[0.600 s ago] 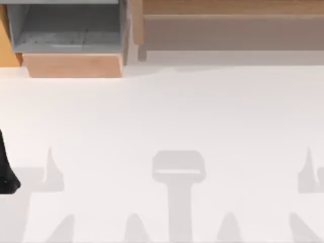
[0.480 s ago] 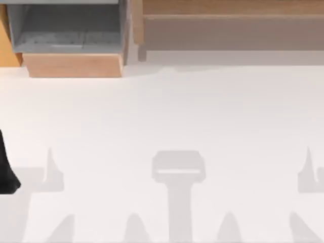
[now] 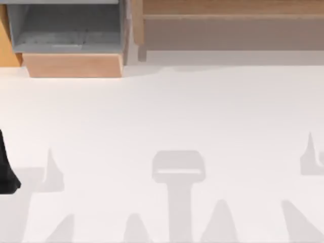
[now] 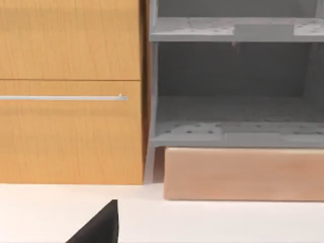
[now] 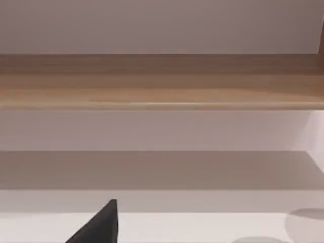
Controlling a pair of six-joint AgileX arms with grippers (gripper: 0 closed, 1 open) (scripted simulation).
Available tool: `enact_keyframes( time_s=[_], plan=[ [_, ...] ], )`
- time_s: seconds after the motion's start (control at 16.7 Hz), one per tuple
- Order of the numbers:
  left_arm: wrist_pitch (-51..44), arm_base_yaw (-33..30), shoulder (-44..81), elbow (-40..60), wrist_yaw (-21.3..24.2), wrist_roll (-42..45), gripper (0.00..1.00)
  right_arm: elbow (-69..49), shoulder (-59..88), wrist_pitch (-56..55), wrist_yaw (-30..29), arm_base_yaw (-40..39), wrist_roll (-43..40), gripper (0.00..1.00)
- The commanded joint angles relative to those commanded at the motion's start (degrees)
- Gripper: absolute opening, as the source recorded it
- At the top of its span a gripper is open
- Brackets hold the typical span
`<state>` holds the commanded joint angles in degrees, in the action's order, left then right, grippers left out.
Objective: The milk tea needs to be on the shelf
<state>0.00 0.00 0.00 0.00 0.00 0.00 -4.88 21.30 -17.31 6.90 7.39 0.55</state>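
Observation:
The milk tea is out of view. The shelf (image 3: 228,9) runs along the table's back right as a long light-brown board, with a wooden upright post (image 3: 137,25) and a grey-brown recess (image 3: 233,33) beneath it. The right wrist view faces this shelf (image 5: 162,81) and its recess (image 5: 152,169) head on, with a black tip of my right gripper (image 5: 101,227) low in the picture. A black part of my left arm (image 3: 6,172) sits at the table's left edge. A black tip of my left gripper (image 4: 101,228) points toward the back-left cabinet.
A cabinet with grey open compartments (image 3: 66,28) stands at the back left on a pale wooden base (image 3: 73,65). Beside it is an orange-wood front with a thin metal handle (image 4: 63,97). The white table (image 3: 162,111) carries grey arm shadows near its front.
The shadows on the table's right side have shifted, the one at the right edge toward the back and the front ones leftward. The left arm has not moved.

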Motion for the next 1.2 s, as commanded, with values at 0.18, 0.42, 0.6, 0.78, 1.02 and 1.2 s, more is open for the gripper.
enact_keyframes(
  time_s=[0.18, 0.42, 0.6, 0.78, 1.02, 1.2],
  plan=[
    [0.00, 0.00, 0.00, 0.00, 0.00, 0.00, 1.00, -4.23, 16.91, -12.79, 4.74, 4.95, 0.03, 1.00],
    [0.00, 0.00, 0.00, 0.00, 0.00, 0.00, 1.00, -11.38, 42.52, -32.26, 11.45, 12.10, -0.33, 1.00],
    [0.00, 0.00, 0.00, 0.00, 0.00, 0.00, 1.00, -16.88, 61.49, -46.83, 16.34, 17.40, -0.67, 1.00],
    [0.00, 0.00, 0.00, 0.00, 0.00, 0.00, 1.00, -21.46, 78.42, -59.54, 20.76, 22.20, -0.83, 1.00],
    [0.00, 0.00, 0.00, 0.00, 0.00, 0.00, 1.00, -25.26, 95.62, -71.90, 25.55, 27.30, -0.64, 1.00],
    [0.00, 0.00, 0.00, 0.00, 0.00, 0.00, 1.00, -26.43, 103.27, -77.19, 27.78, 29.64, -0.38, 1.00]
  ],
)
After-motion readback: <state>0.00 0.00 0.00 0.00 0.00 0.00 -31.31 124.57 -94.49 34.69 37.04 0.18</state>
